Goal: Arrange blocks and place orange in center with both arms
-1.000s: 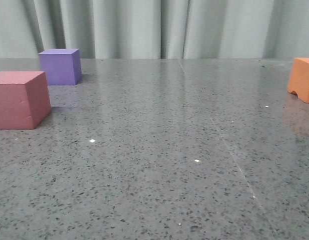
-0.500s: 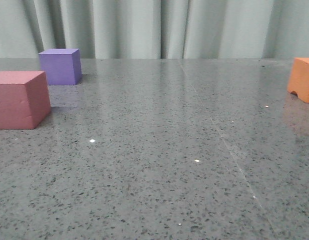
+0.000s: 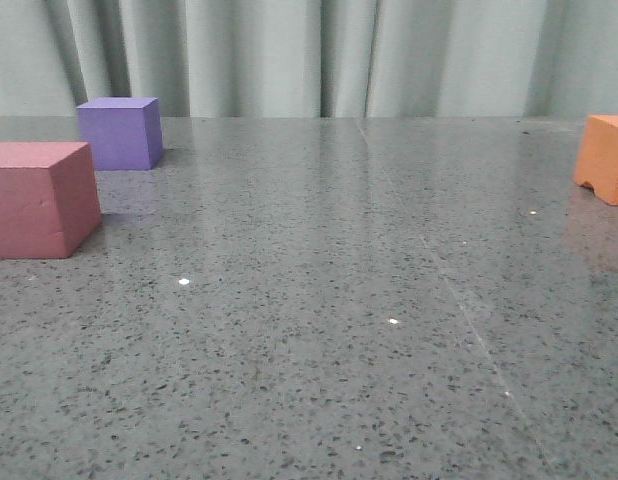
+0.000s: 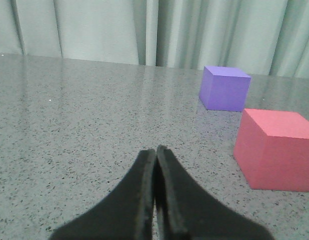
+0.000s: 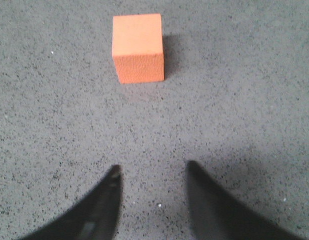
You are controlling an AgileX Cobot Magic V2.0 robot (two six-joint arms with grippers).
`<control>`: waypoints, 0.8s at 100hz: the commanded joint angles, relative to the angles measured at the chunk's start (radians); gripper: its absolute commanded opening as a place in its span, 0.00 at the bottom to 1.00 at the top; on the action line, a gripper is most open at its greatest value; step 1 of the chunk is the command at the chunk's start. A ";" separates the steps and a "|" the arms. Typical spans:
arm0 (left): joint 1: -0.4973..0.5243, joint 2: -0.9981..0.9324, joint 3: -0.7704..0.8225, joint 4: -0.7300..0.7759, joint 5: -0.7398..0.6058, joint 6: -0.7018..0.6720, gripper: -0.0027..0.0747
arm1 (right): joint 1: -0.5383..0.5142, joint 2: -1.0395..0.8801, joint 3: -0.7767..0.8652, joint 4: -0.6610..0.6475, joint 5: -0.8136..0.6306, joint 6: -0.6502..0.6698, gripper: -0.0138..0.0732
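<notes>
In the front view a pinkish-red cube point(image 3: 39, 198) sits at the left edge, with a purple cube point(image 3: 119, 132) just behind it and a narrow gap of tabletop between them. The orange cube point(image 3: 607, 158), with an arched notch in its lower edge, stands at the far right edge. No arm shows in that view. My left gripper point(image 4: 156, 149) is shut and empty, low over the table, with the purple cube point(image 4: 224, 88) and pinkish-red cube point(image 4: 275, 149) ahead of it and off to one side. My right gripper point(image 5: 152, 169) is open above bare table, the orange cube point(image 5: 137, 48) lying some way beyond its fingertips.
The grey speckled tabletop point(image 3: 319, 290) runs wide between the two left cubes and the orange one. A pale pleated curtain point(image 3: 309, 55) closes off the far edge of the table.
</notes>
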 commanded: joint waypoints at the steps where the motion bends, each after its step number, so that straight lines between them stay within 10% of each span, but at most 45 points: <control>1: -0.001 -0.033 0.054 0.001 -0.088 -0.002 0.01 | -0.006 0.006 -0.032 -0.017 -0.036 -0.009 0.81; 8: -0.001 -0.033 0.054 0.001 -0.088 -0.002 0.01 | -0.006 0.006 -0.032 -0.017 -0.043 -0.009 0.93; 80: -0.001 -0.033 0.054 0.001 -0.088 -0.002 0.01 | -0.006 0.564 -0.377 -0.006 -0.207 -0.067 0.89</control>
